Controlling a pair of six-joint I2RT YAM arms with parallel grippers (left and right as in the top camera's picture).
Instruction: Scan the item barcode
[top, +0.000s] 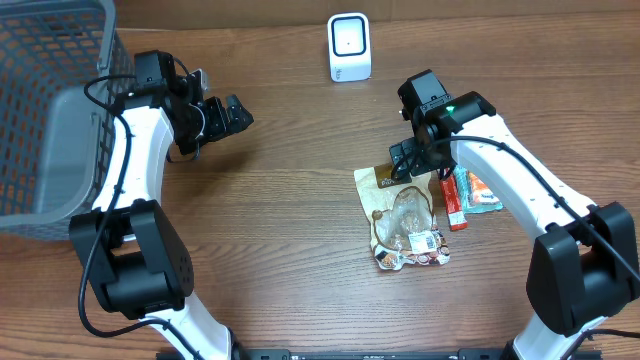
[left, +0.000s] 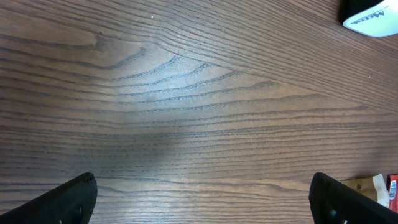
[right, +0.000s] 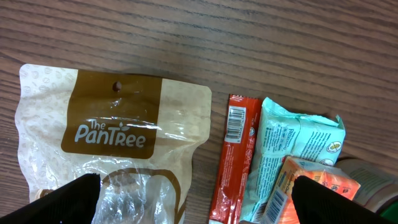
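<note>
Status, both arms.

My left gripper (left: 202, 208) is spread wide with nothing between its fingers (left: 65, 199). The wrist view shows only bare desk (left: 186, 93) under it. It sits over the left half of the desk, toward the far edge, pointing at the middle. A grey mesh basket (top: 50, 110) is beside that arm at the far left corner.

My right gripper (right: 199, 208) is also spread wide and grips nothing. It is over the far end of the item pile, right of the desk's centre. The tips don't touch anything.

Pile, left to right in the right wrist view:
- The snack bag (right: 112, 137) is cream with a brown "The PanTree" panel and a clear window, and lies flat.
- The red bar (right: 235, 168) is just beside the bag, with its barcode (right: 236, 123) face up.
- The mint-green packet (right: 283, 146) touches the bar.
- The orange packet (right: 314, 186) overlaps the mint one.
- A round greenish thing (right: 370, 180) at the frame edge is too cropped to identify.

One finger is over the bag, the other over the packets.

In the overhead view the bag has a white label (top: 425, 240) at its near end, too small to read.

The scanner (top: 349, 46) is white and upright, at the far edge near the desk's middle. It is well apart from the pile and from both grippers.
</note>
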